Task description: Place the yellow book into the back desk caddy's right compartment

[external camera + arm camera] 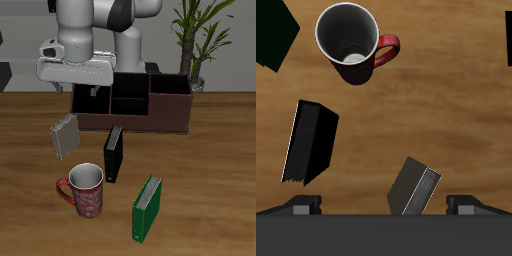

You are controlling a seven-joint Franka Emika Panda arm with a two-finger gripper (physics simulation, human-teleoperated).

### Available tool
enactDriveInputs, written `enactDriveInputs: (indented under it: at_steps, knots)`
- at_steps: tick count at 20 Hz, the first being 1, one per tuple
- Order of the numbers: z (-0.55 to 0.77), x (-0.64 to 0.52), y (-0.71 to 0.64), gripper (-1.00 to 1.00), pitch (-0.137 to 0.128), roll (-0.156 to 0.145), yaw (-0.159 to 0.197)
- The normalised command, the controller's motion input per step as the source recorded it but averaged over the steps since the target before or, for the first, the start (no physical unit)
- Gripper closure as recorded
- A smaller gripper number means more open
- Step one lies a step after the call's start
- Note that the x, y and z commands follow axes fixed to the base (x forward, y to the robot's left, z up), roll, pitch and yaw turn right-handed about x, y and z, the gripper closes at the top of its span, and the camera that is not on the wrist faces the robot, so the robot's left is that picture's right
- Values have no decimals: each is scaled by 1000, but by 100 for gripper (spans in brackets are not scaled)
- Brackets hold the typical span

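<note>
Wooden table (215, 160) | yellow book (65, 137) stands tilted just in front of back desk caddy (170, 113) | looks light, stiff, thin: pinch across covers at top edge | fingers (301, 207) spread, empty, above

front overhead view, wrist view downward

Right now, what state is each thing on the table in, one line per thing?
Yellow book: on the table, tilted, not gripped.
Black book: standing on the table.
Green book: standing near the front edge.
Mug: upright, empty.
Caddy: open-topped, compartments appear empty.
Gripper: holding nothing, above the caddy's end.
</note>
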Motion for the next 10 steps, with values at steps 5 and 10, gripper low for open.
enactDriveInputs:
  at_steps: [5, 10]
  knots:
    - [-299, -121, -449, -100, -49, -41, -70]
    - [-183, -149, -126, -100, -41, -11, -46]
